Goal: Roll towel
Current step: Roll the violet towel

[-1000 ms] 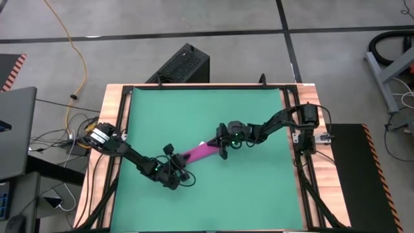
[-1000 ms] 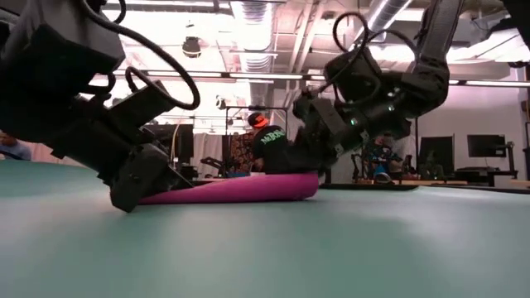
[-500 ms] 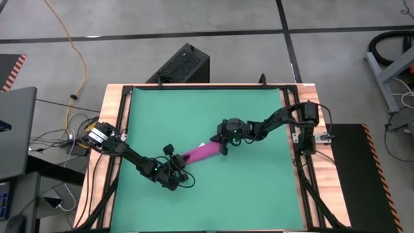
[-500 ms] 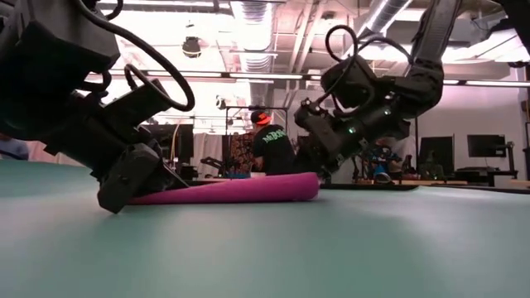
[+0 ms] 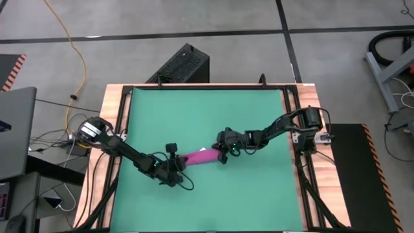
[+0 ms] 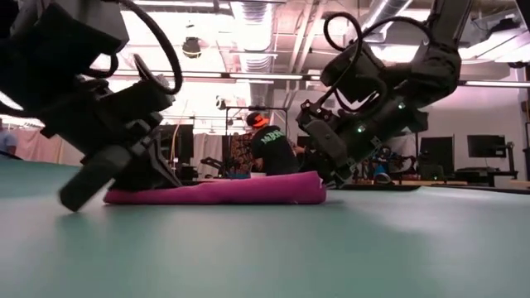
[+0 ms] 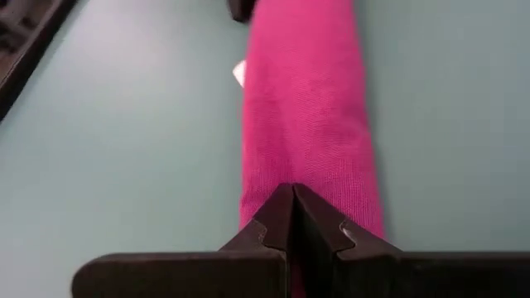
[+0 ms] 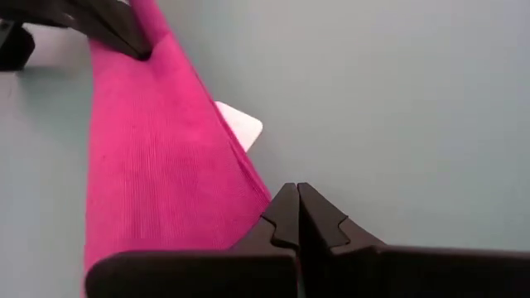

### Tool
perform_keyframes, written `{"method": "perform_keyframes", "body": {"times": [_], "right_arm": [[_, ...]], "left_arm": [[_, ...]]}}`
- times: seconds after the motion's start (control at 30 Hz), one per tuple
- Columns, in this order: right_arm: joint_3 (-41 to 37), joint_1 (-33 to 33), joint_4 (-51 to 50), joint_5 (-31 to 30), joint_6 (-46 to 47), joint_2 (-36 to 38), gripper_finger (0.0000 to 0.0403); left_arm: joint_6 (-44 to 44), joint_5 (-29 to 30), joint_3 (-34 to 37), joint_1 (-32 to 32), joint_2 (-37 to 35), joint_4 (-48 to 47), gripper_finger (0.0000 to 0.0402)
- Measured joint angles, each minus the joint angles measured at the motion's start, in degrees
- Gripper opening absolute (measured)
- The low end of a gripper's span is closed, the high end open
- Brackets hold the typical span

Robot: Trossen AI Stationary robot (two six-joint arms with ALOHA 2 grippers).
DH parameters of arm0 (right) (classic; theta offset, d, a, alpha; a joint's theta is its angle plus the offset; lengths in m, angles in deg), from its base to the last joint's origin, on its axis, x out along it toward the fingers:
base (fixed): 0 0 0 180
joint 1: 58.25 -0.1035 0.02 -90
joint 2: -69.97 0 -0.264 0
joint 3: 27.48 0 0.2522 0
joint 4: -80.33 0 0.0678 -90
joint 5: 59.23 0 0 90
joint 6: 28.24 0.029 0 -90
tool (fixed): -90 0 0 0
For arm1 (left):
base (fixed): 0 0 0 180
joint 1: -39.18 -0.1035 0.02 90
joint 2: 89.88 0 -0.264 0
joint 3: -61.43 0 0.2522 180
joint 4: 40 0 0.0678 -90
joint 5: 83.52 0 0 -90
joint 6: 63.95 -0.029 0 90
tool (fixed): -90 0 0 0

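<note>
The towel [image 5: 201, 156] is a magenta roll lying on the green mat [image 5: 207, 110] near its middle, running left to right. A small white tag [image 8: 241, 124] sticks out from one long side. My left gripper [image 7: 291, 197] is shut at the roll's left end. My right gripper [image 8: 296, 197] is shut at its right end. In the low view the roll [image 6: 219, 190] lies flat on the mat between both grippers. My left gripper lays its shut fingertips on top of the roll's left end [image 7: 273, 178]. It slants down from the table's left, and the fingers lie along the roll. The roll rests on the mat. My right gripper sets its shut fingertips against the roll's right end [image 8: 248, 203], at the edge on the tag's side. It slants down from the table's right. That end [image 6: 310, 186] stays on the mat.
A wooden frame [image 5: 113, 129] borders the mat. A black box [image 5: 181, 65] stands beyond the far edge, and a laptop [image 5: 16, 129] sits off the left side. A person [image 6: 269, 145] shows in the room behind. Bare mat lies on the far and near sides.
My right gripper has gone toward the table's near edge and sunk a little, and the roll's right end has swung nearward with it, so the roll now lies nearly left to right. My left gripper has rolled about its own line and stayed low at the left end.
</note>
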Motion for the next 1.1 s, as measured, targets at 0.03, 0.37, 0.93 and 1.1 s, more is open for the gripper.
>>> {"method": "perform_keyframes", "body": {"times": [0.03,0.37,0.93,1.1], "right_arm": [[0.0,-0.7,0.0,-0.9,0.5,0.0,0.0015],[-0.3,-5.3,2.1,-9.6,3.0,0.0,0.0015],[5.4,-12.0,12.7,-21.1,-8.6,3.6,0.0012],[11.2,-12.0,13.1,-19.7,-9.0,-3.3,0.0011]], "left_arm": [[-2.5,-1.3,0.1,-0.3,-1.3,-1.2,0.0000],[-9.9,-5.7,0.4,-4.9,-13.5,-10.0,0.0000],[-8.5,-7.9,0.2,-5.5,-11.9,-5.6,0.0000],[-6.6,-8.1,0.1,-5.5,-11.9,-4.7,0.0000]]}}
